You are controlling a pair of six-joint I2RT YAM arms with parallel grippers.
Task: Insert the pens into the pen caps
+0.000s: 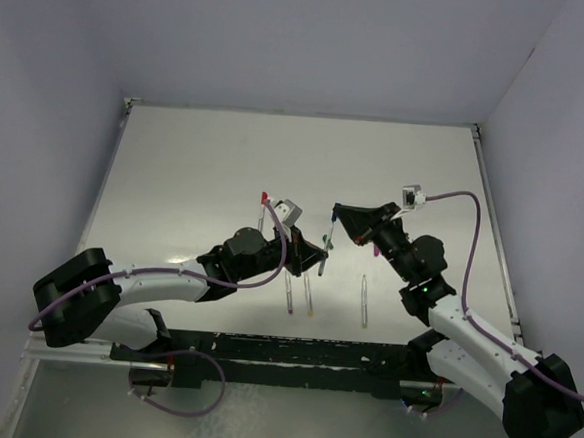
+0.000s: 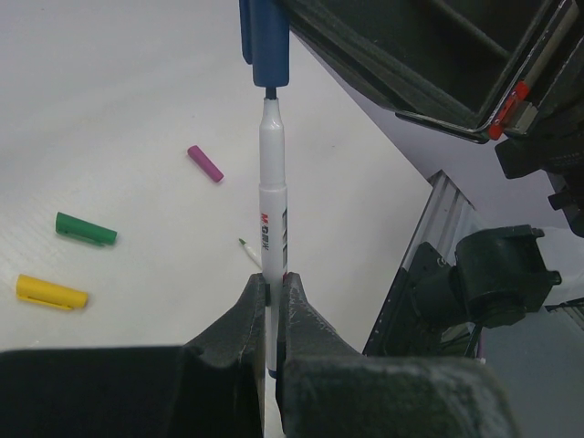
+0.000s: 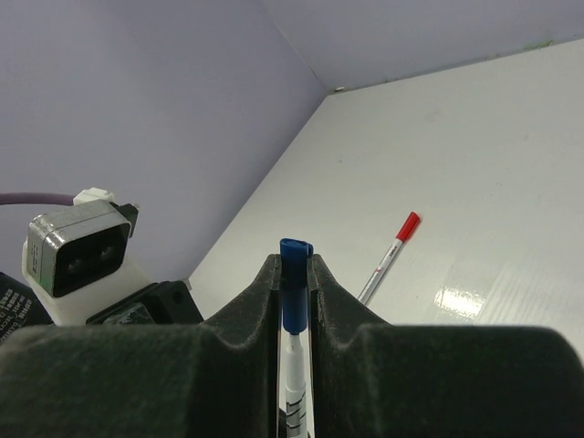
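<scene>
- Left fingers point(image 2: 239, 321): closed tight on the lower barrel of one pen point(image 2: 272, 182), pinching it from both sides.
- Right fingers point(image 3: 248, 306): closed on the blue cap point(image 2: 266, 41), whose top stands proud of the pads.
- You hold pen and cap in line, in the air between the two arms above the tabletop point(image 1: 226, 164). The pen's nib sits at the cap's mouth. A short dark stretch of nib shows between the cap and the barrel, so it is not fully seated.
- Pen: slim white barrel with red and grey print, a step halfway up and a narrower neck.
- Loose on the tabletop: purple cap point(image 2: 205, 163), green cap point(image 2: 86, 229) and yellow cap point(image 2: 52, 292), well apart from each other.
- Red-capped pen point(image 3: 391, 257): lies flat.
- Three uncapped pens point(image 1: 308, 298): lie near the tabletop's front edge.
</scene>
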